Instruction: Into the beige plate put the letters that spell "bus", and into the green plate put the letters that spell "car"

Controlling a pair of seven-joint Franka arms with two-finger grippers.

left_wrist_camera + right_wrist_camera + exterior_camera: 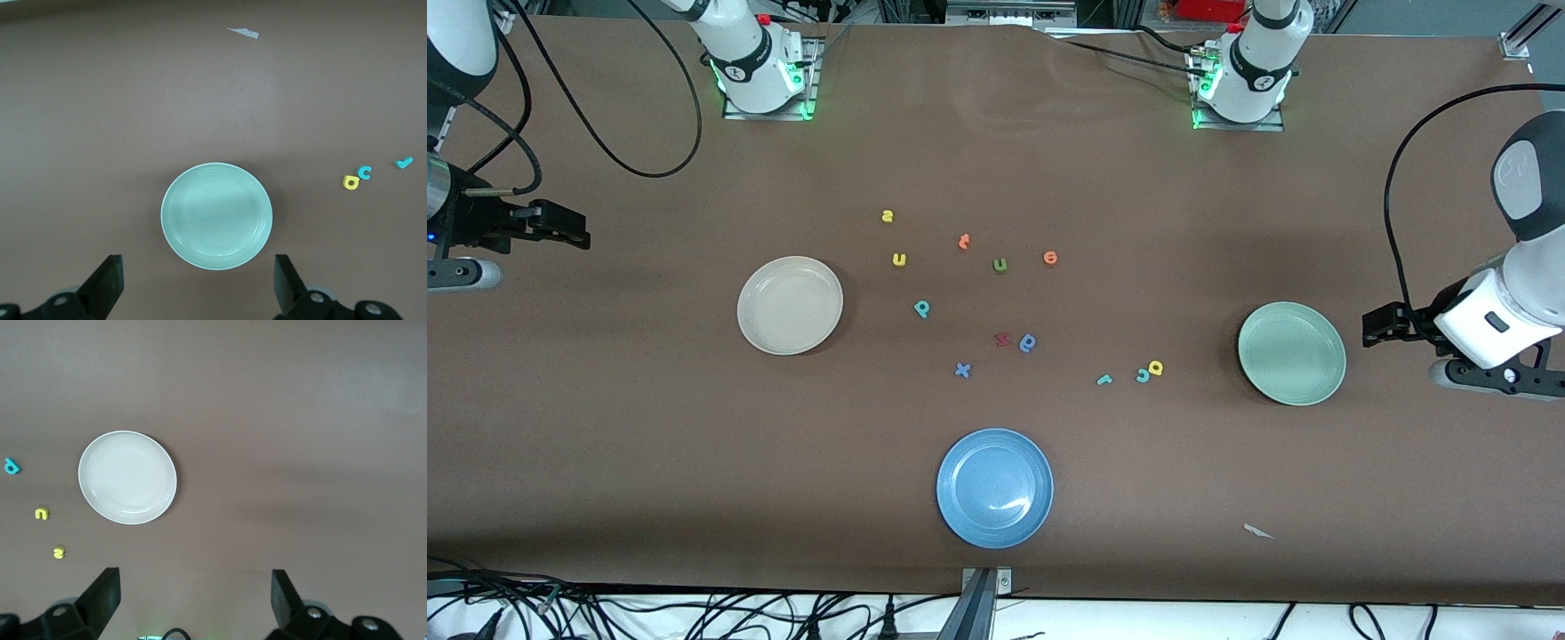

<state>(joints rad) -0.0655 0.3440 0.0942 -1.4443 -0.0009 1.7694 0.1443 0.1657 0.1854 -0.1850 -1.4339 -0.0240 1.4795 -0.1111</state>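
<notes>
1. The "bus" letters are seen on the bare table in the upper middle of the front view: the yellow "s" (pixel 887 215) highest, the yellow "u" (pixel 899 260) just below it, the teal "b" (pixel 922 308) lower again; all three lie apart from the beige plate (pixel 790 305), which sits at centre-left and holds nothing.
2. The "car" letters are grouped at lower centre-right of the front view: the teal "r" (pixel 1104 380), the teal "c" (pixel 1143 375) and the yellow "a" (pixel 1156 366), the last two touching or nearly so; the green plate (pixel 1291 352) is found beside them toward the left arm's end, also unfilled.
3. The task is judged not yet begun; six letters remain to be moved.
4. The left gripper (pixel 198 287) is held over the table by the green plate, fingers spread wide, nothing between them; the right gripper (pixel 195 603) is held near the beige plate, likewise spread and unloaded.
5. A green "u" (pixel 1000 264), orange letters (pixel 963 241), a blue plate (pixel 994 487) and a paper scrap (pixel 1257 531) are left aside.
6. Letter shapes are hard to read at this distance; both arms are cut off by the frame edges.
</notes>
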